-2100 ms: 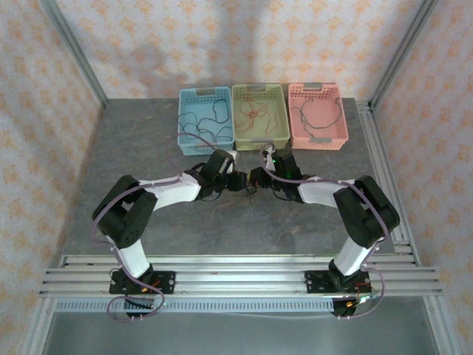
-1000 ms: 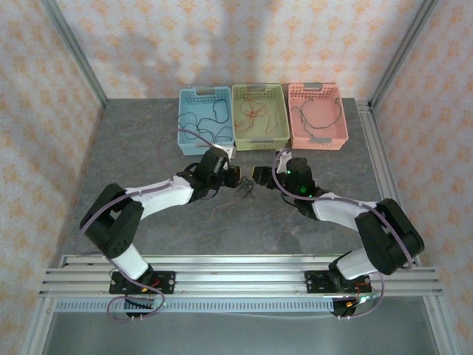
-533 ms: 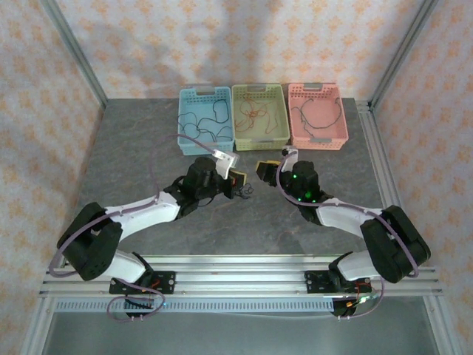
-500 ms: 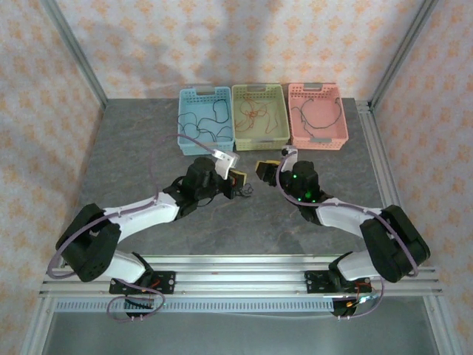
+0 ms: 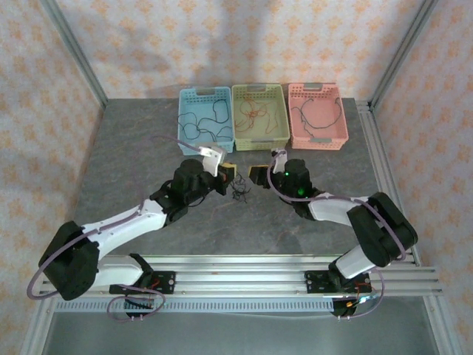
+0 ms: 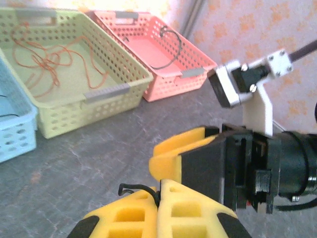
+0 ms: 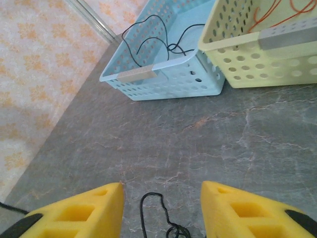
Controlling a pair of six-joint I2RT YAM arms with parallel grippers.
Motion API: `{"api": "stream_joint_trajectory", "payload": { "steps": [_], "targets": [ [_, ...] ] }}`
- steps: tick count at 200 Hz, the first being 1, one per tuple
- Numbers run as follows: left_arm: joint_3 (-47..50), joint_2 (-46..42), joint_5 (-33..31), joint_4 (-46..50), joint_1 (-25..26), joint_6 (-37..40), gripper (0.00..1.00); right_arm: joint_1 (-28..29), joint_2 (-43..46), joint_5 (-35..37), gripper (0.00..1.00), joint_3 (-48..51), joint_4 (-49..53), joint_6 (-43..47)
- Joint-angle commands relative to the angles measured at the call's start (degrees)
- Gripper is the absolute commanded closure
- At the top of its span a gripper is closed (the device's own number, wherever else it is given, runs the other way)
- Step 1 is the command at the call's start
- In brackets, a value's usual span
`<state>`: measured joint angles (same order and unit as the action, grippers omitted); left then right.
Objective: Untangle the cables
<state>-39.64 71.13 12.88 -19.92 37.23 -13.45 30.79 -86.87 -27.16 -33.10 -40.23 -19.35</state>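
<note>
Three baskets (image 5: 259,87) sit at the far edge of the table (image 5: 133,163). Its wrist view shows the left gripper (image 6: 158,191) pinching one black cable (image 6: 132,187). The right gripper (image 7: 161,187) is spread.

Found a matt, stone-veined finish on the tabletop (image 5: 133,148). Noted smooth perforated plastic in the blue basket (image 5: 207,148), green basket (image 5: 260,142) and pink basket (image 5: 318,143). Saw smooth yellow moulding with hollow openings on the fingers (image 7: 74,213) of the right gripper (image 7: 161,187), brushed aluminium in the rails (image 5: 236,260), matt black sheathing on the cables (image 5: 238,194).

Occlusions and cut-offs around the cable tangle (image 5: 239,194).
Top view: strands too small to separate. Left wrist: black cable (image 6: 132,187) vanishes into the seam of the left gripper (image 6: 158,191) pads. Right wrist: black strand (image 7: 146,210) runs off the bottom edge.
</note>
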Motion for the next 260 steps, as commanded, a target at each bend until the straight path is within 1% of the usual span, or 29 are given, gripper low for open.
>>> {"api": "stream_joint_trajectory", "payload": {
  "steps": [1, 15, 31, 50, 75, 85, 113, 165, 183, 193, 219, 231, 244, 260],
  "targets": [
    [1.5, -2.9, -5.7, 0.6, 0.1, -1.9, 1.00, 1.0, -1.2, -2.8, 0.55, -2.0, 0.1, 1.6],
    [2.1, -4.7, -7.4, 0.8, 0.1, -3.0, 1.00, 1.7, -1.8, -4.2, 0.54, -2.3, -0.1, 2.8],
    [2.5, -7.1, -7.9, 1.2, 0.1, -3.4, 1.00, 3.0, -2.5, -5.2, 0.51, -2.5, -0.7, 4.4],
    [2.2, -9.8, -7.4, 2.6, 0.1, -4.0, 1.00, 4.2, -3.4, -5.5, 0.49, -2.9, -0.5, 6.1],
    [1.0, -12.5, -6.5, 4.7, 0.1, -4.7, 1.00, 5.7, -6.7, -8.9, 0.46, -4.0, -2.2, 6.4],
    [0.3, -13.1, -5.8, 5.8, 0.1, -4.8, 1.00, 6.9, -8.0, -9.6, 0.45, -4.4, -3.0, 7.8],
    [-2.6, -13.8, -3.1, 9.2, 0.1, -5.4, 1.00, 10.1, -9.7, -7.6, 0.42, -5.0, -2.6, 12.0],
    [-6.1, -13.4, 0.6, 12.5, 0.1, -8.2, 1.00, 13.1, -10.7, -6.0, 0.39, -6.0, -1.4, 14.2],
    [-7.5, -13.3, 1.7, 14.1, 0.1, -8.8, 1.00, 13.6, -10.8, -5.5, 0.39, -6.5, -0.4, 14.6],
    [-8.2, -13.6, 2.0, 14.5, 0.2, -9.0, 1.00, 13.5, -10.9, -5.6, 0.40, -6.8, 0.1, 14.8],
    [-10.4, -14.5, 1.9, 16.5, 0.1, -8.8, 1.00, 13.5, -10.6, -6.2, 0.53, -7.3, 1.3, 15.1],
    [-11.5, -14.7, 0.9, 17.8, 0.1, -8.4, 1.00, 13.5, -10.4, -6.4, 0.56, -7.6, 2.1, 14.8],
    [-12.6, -14.8, 0.1, 19.0, 0.1, -7.8, 1.00, 13.5, -10.4, -6.7, 0.55, -7.7, 2.5, 14.9],
    [-13.8, -15.1, -0.4, 19.8, 0.1, -7.5, 1.00, 13.5, -10.6, -6.7, 0.50, -7.7, 2.4, 15.0]
  ]
}}
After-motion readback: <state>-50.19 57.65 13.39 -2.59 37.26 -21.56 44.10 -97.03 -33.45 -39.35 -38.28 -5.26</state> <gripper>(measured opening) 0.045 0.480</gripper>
